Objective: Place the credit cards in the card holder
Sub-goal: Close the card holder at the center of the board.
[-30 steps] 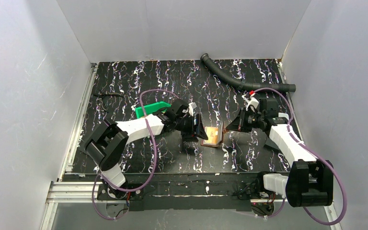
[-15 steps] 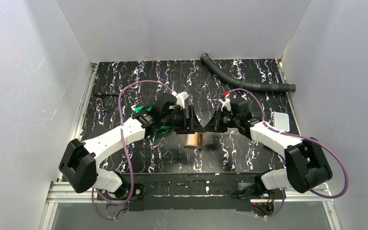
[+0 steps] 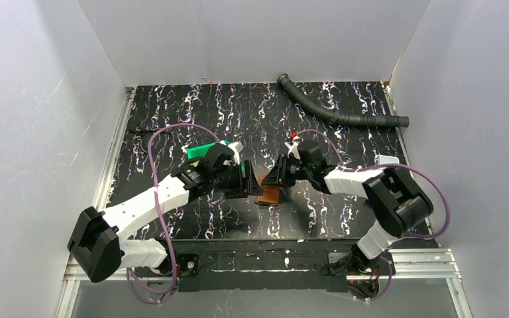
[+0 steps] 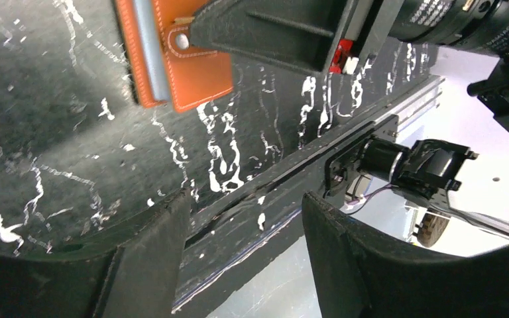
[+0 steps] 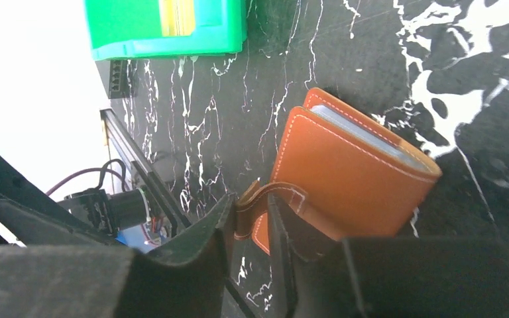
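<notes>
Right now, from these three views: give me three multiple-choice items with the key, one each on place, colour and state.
1. Where is the card holder?
A) where the left gripper and right gripper meet
B) inside the green bin
C) against the hose

2. What colour is the card holder's outside?
A) blue
B) brown
C) white

3. How does the left gripper stand?
A) shut on the card holder
B) shut on a card
C) open, holding nothing

Key:
1 A: the top view shows it at both grippers' tips, away from the green bin and the hose.
2 B: both wrist views show orange-brown leather.
3 C: the left wrist view shows its fingers apart with nothing held.
</notes>
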### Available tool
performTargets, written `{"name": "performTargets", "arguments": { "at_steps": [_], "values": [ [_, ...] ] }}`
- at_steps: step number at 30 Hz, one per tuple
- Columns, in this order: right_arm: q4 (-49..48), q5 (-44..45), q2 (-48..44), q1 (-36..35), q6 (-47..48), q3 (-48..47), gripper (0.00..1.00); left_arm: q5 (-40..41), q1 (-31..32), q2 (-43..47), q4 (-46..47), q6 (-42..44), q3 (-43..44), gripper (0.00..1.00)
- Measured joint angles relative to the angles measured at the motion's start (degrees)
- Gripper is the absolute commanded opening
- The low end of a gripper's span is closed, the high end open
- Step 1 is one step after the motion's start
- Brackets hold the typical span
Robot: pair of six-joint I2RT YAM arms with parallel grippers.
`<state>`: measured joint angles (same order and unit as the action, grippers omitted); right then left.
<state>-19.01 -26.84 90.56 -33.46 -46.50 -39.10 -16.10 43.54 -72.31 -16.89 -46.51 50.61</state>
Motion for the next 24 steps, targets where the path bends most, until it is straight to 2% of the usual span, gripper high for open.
{"name": "performTargets", "arguments": {
  "at_steps": [8,14,16,19,22,24],
  "values": [
    [-17.63,-3.39,9.1,-0.63,-7.21,2.74,0.49,2.74,-1.13,2.13,-1.23,0.18,-2.14,0.61],
    [-24.26,-5.19,10.86,-0.36,-8.1,3.95,0.53,2.19,-1.81,-3.08,-0.87,0.93,-2.1,0.56],
    [-24.53,-5.53,10.86,0.09,-8.01,4.14,0.51,2.24,-1.88,-4.35,-0.51,0.91,-2.17,0.52],
    [-23.95,-5.65,10.84,0.43,-6.72,4.07,0.37,2.48,-2.21,-4.68,0.78,0.86,-2.23,0.47],
    [-22.74,-5.39,11.26,0.45,-4.54,3.92,0.34,2.6,-2.53,-5.71,1.94,0.89,-2.23,0.52],
    [-23.79,-6.25,12.12,0.52,-3.96,3.9,0.34,2.33,-2.63,-7.08,3.05,1.06,-2.22,0.52]
  ]
}}
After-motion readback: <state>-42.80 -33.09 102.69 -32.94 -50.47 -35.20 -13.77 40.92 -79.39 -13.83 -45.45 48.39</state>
